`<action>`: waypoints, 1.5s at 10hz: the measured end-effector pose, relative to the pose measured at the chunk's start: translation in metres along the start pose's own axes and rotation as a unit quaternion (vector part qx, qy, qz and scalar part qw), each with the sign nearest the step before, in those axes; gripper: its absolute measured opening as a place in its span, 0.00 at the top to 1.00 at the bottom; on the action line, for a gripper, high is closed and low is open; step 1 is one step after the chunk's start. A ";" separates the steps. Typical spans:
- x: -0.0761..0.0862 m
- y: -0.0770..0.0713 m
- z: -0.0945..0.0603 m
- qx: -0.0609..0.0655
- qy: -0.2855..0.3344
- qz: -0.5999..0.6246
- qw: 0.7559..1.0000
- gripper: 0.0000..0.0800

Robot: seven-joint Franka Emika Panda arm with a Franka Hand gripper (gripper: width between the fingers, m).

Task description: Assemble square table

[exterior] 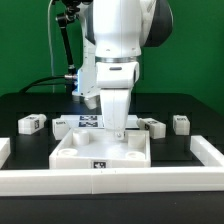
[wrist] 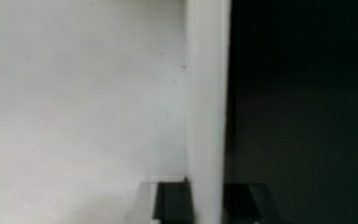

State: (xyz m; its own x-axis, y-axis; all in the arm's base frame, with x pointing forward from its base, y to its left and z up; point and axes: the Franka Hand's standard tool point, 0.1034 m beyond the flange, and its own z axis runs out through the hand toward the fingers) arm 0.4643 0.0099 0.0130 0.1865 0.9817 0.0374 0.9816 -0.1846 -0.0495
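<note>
One gripper (exterior: 117,128) is clamped on the rim of the tabletop (exterior: 72,152) beneath it.
The tabletop should be dragged slowly, kept flat.

Black bench (exterior: 172,150) with white parts laid out.
A square slab (exterior: 100,152) lies mid-bench, fenced by white rail walls (exterior: 110,181) in front and at both sides; the marker board (exterior: 88,122) lies behind it, 2 legs (exterior: 32,123) to the exterior view's left, 2 legs (exterior: 181,123) to its right.
</note>
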 end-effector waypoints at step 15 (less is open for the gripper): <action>0.080 0.014 0.003 -0.011 0.007 -0.062 0.998 0.93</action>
State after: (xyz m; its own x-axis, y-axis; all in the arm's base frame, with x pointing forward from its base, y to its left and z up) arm 0.4925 0.0863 0.0128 0.0647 0.9963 0.0559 0.9977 -0.0635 -0.0220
